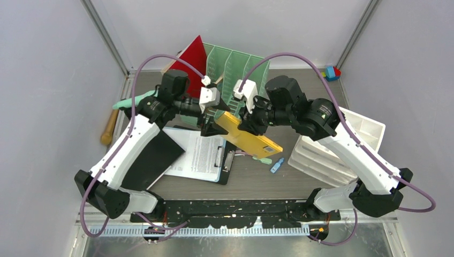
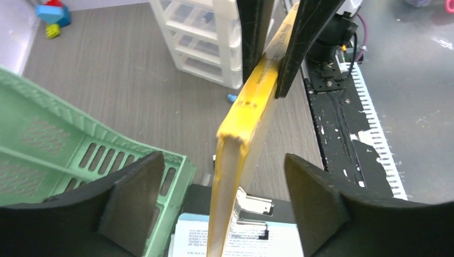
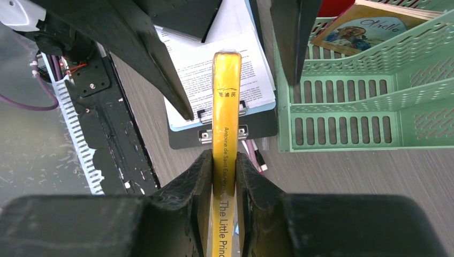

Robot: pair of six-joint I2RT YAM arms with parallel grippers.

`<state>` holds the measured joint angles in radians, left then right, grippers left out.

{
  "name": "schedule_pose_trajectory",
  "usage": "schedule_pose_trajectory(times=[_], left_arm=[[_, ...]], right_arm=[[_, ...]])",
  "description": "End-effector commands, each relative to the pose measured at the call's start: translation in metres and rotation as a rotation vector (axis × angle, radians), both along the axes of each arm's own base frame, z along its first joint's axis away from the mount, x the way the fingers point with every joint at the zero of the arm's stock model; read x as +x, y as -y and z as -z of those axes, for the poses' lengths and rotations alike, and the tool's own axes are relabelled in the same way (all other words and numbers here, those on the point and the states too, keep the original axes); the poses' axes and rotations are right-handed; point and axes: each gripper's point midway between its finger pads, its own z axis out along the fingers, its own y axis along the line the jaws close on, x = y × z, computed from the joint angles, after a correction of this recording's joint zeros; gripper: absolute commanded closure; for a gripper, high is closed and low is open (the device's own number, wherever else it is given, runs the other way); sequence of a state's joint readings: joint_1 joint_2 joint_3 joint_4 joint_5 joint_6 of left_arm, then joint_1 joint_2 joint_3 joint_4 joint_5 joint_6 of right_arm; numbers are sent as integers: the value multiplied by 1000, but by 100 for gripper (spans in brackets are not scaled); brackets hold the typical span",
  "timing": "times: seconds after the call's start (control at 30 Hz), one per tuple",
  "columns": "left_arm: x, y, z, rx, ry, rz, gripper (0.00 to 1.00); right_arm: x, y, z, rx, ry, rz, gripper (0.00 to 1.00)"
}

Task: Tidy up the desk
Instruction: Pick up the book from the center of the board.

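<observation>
pinching yellow book [image 3: 225, 91] in right gripper [image 3: 225, 160], left gripper [image 2: 222, 160] spread wide around it

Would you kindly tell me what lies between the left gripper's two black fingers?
The slim yellow book, clamped by the right gripper, with gaps on both sides; the left wrist view shows this.

Bottom of frame: left jaws wide apart, one either side of near end of yellow book [image 2: 241, 128], clear of both covers. Book on edge, running up and away, held above the bench [image 2: 134, 80]. Top of frame: right jaws clamped on its far part. Under near end: clipboard [image 2: 257, 206] with printed sheet [image 2: 198, 235]. Left: mint-green file rack [image 2: 64, 144]. Beyond: white drawer unit [image 2: 198, 48], small blue item [image 2: 231, 98] near its foot. Top-left corner: coloured blocks [image 2: 52, 13]. Right: black base plate [image 2: 342, 123].
</observation>
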<state>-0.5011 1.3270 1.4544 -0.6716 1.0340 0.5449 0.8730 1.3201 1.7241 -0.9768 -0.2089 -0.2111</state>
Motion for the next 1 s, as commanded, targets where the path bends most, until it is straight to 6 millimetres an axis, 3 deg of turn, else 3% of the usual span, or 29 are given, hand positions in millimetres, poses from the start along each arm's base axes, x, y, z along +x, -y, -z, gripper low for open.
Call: schedule_pose_trajectory(times=[0.0, 0.07, 0.13, 0.17, 0.2, 0.23, 0.3, 0.37, 0.53, 0.7, 0.8, 0.97], left_arm=[[-17, 16, -1, -11, 12, 108, 25], [-21, 19, 4, -7, 1, 127, 44], [-23, 19, 7, -10, 3, 133, 71], [-24, 19, 7, -10, 11, 129, 90], [-22, 18, 8, -5, 26, 119, 99], [-22, 15, 8, 4, 56, 111, 100], [-25, 6, 15, 47, 119, 118, 100], [-22, -3, 19, 93, 185, 95, 100], [-9, -20, 15, 181, 223, -32, 100], [-26, -27, -4, 96, 163, -19, 100], [-34, -25, -16, 22, 94, -12, 100], [-46, -23, -27, -72, 5, 28, 100]], right_arm=[[-2, -6, -38, 109, 78, -35, 100], [-2, -5, -39, 110, 83, -29, 100], [-1, -2, -40, 114, 85, -17, 100], [-1, -1, -38, 113, 84, -10, 100], [1, 1, -39, 120, 85, 7, 98], [2, 3, -36, 115, 78, 17, 96], [7, 11, -38, 133, 89, 58, 67], [18, 24, -38, 145, 99, 130, 50], [25, 51, -31, 158, 94, 211, 40], [6, 74, -26, 181, 125, 164, 32], [-5, 85, -15, 184, 126, 151, 24], [-23, 89, 11, 164, 70, 85, 20]])
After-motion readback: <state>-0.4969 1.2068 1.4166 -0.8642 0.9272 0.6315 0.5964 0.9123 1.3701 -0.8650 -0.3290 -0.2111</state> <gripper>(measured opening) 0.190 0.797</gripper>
